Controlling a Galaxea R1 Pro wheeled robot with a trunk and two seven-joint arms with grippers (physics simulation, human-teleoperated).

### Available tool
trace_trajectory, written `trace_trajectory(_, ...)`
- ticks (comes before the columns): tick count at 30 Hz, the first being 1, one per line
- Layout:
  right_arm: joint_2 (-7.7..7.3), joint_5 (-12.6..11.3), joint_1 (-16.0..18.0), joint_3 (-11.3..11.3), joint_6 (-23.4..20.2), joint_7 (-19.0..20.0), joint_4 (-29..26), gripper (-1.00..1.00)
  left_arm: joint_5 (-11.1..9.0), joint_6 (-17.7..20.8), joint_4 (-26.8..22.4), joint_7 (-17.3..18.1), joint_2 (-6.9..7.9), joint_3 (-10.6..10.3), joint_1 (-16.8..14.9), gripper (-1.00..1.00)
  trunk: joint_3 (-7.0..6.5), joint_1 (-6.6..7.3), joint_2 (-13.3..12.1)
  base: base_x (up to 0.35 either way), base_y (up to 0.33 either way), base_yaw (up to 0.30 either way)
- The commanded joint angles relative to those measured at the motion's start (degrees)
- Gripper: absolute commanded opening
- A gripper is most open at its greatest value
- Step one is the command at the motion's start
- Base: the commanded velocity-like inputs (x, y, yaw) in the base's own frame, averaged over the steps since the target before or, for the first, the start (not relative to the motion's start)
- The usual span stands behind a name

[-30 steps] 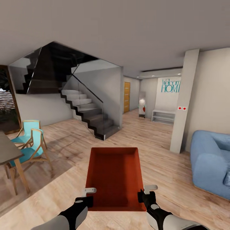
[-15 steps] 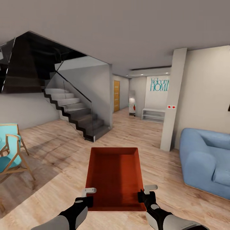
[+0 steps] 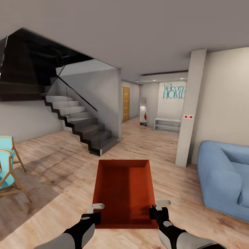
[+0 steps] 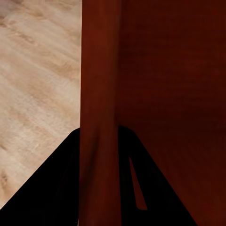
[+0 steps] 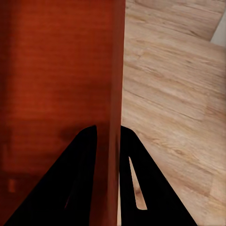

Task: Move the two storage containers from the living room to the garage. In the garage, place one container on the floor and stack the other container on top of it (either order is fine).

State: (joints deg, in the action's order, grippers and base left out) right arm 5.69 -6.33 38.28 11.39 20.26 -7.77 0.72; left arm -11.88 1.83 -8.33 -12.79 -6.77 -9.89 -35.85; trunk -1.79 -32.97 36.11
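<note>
One orange-red bin [image 3: 124,192] is held in front of the robot, above the light wood floor [image 3: 58,193], with its open top up and its long side pointing away from the robot. The left pincer [image 3: 95,211] grips the bin's left wall near the near corner, and the right pincer [image 3: 155,209] grips the right wall at the matching place. In the left wrist view the wall of the bin [image 4: 99,108] runs between the two dark fingers [image 4: 52,188], one outside and one inside, so this pincer is clenched on the bin. In the right wrist view the wall [image 5: 115,94] also passes between the dark fingers [image 5: 136,183], so the right pincer is clenched on the bin too. The bin looks level and its inside is bare.

The room around is a living area. To the left a dark staircase [image 3: 79,129] with a glass side goes up. At the far left edge is a chair [image 3: 8,171] with a turquoise seat and a wood frame. To the right stands a blue sofa [image 3: 224,178], and beside it a pale pillar [image 3: 190,107] with two small red marks. Far ahead a corridor leads to an orange door [image 3: 126,103], a low white shelf [image 3: 167,125] and a wall with turquoise letters [image 3: 174,91].
</note>
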Motion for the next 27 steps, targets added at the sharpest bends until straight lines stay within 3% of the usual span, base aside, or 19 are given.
trace_trajectory(1, 0.02, -1.1, 0.0, -1.7, 0.2, -0.1, 0.2, -1.00, 0.2, -0.2, -0.3, -0.6, 0.00, -0.3, 0.0, -1.00, 0.01, -0.05, 0.0, 0.321, 0.000, 0.000)
trace_trajectory(16, 0.02, -1.1, 0.0, -1.7, 0.3, 0.0, 0.2, -1.00, 0.2, -0.2, -0.3, -0.6, 0.00, -0.3, 0.0, -1.00, 0.01, -0.05, 0.0, 0.321, 0.000, -0.008)
trace_trajectory(27, 0.02, -1.1, 0.0, -1.8, 0.3, 0.0, 0.2, -1.00, 0.2, -0.2, -0.3, -0.6, 0.00, -0.3, 0.0, -1.00, 0.01, -0.05, 0.0, 0.321, 0.000, -0.259)
